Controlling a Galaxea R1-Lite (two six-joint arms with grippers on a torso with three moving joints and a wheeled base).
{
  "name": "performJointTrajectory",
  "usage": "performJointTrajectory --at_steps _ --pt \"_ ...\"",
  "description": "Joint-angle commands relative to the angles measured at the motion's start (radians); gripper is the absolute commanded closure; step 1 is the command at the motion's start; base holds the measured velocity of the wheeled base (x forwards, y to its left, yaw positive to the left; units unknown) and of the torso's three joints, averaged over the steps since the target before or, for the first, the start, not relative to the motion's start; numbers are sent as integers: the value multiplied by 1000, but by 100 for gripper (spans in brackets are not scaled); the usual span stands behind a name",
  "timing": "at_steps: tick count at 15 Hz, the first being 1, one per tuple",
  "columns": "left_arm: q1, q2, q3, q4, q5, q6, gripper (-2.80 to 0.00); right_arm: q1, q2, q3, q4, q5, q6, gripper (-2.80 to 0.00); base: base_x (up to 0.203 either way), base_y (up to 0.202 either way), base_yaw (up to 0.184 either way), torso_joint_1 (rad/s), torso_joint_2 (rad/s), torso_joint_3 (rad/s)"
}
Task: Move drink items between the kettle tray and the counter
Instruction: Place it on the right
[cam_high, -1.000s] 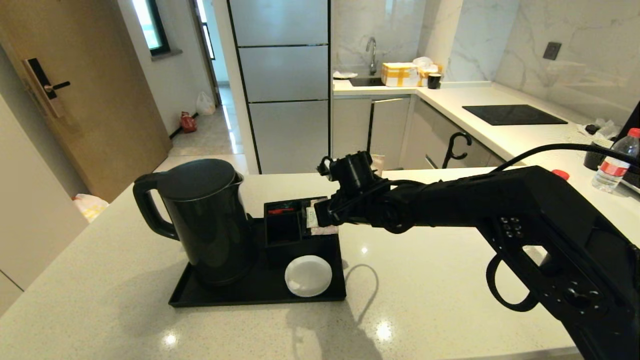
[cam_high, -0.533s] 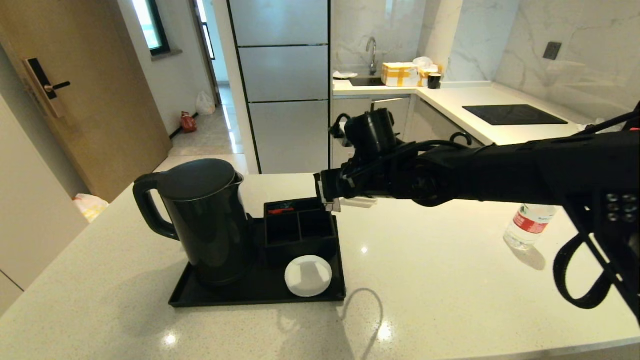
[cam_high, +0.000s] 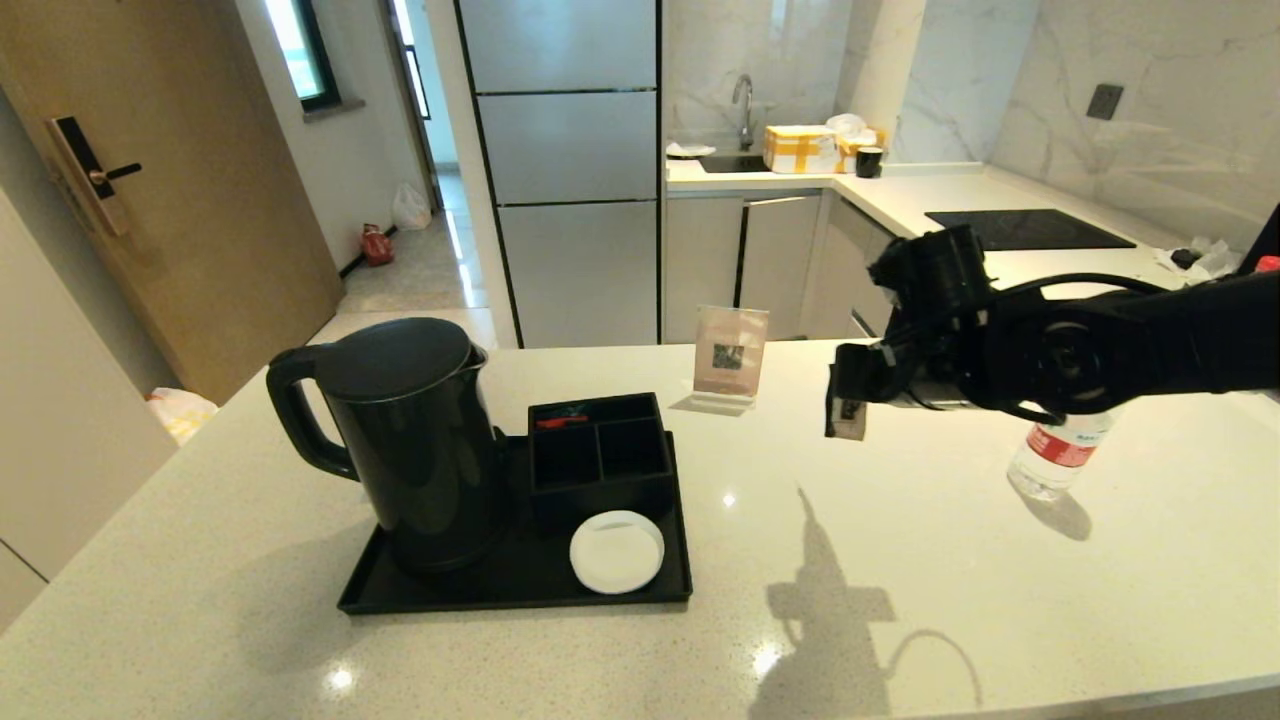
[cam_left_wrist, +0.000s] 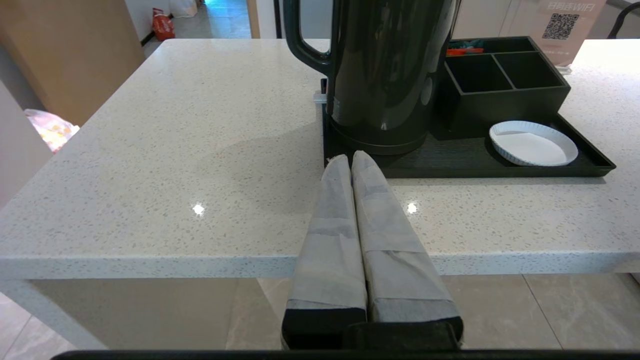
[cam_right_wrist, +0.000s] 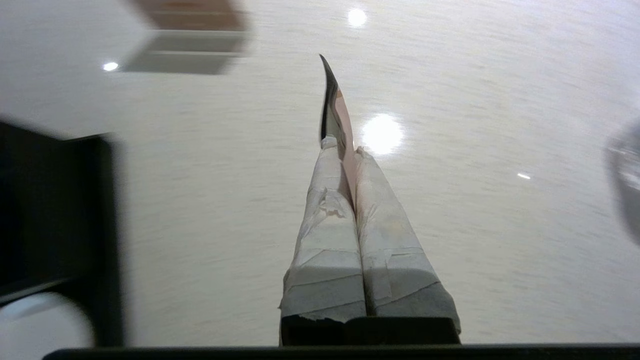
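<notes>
We count one tea sachet (cam_right_wrist: 336, 107), one water bottle (cam_high: 1060, 450), one kettle (cam_high: 405, 440), one tray (cam_high: 520, 590), one compartment box (cam_high: 598, 452), one white dish (cam_high: 616, 551) and one upright card (cam_high: 730, 358).

Our right hand (cam_high: 848, 412) hangs above the bare desk (cam_high: 250, 530), between the tray and the bottle. Its fingers (cam_right_wrist: 327, 210) are pressed together on the sachet. In the right wrist view the sachet shows edge-on: a thin, flat strip, pale pink on one face and dark along the other, sticking out past the fingertips and curving a little at its end.

The bottle stands upright on the desk near the right arm, partly hidden behind it. We see clear plastic and a red label; its top is covered.

The kettle, the box and the dish all sit on the tray. The box has something red in its far compartment; the two nearer compartments look dark. The card stands on the desk beyond the tray.

Our left hand (cam_left_wrist: 352, 161) rests off the near edge of the desk, fingers pressed together and holding nothing.
</notes>
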Motion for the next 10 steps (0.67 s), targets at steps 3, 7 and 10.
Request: performJointTrajectory --at_steps 3,7,10 --pt "-1 1 0 -1 0 -1 0 -200 -24 237 -228 -15 -97 0 0 0 0 0 0 0" --pt "1 1 0 -1 0 -1 0 -214 -1 271 -258 -5 -109 -280 0 0 0 0 0 0" --pt "1 1 0 -1 0 -1 0 -193 -8 272 -262 -5 -107 -280 0 0 0 0 0 0"
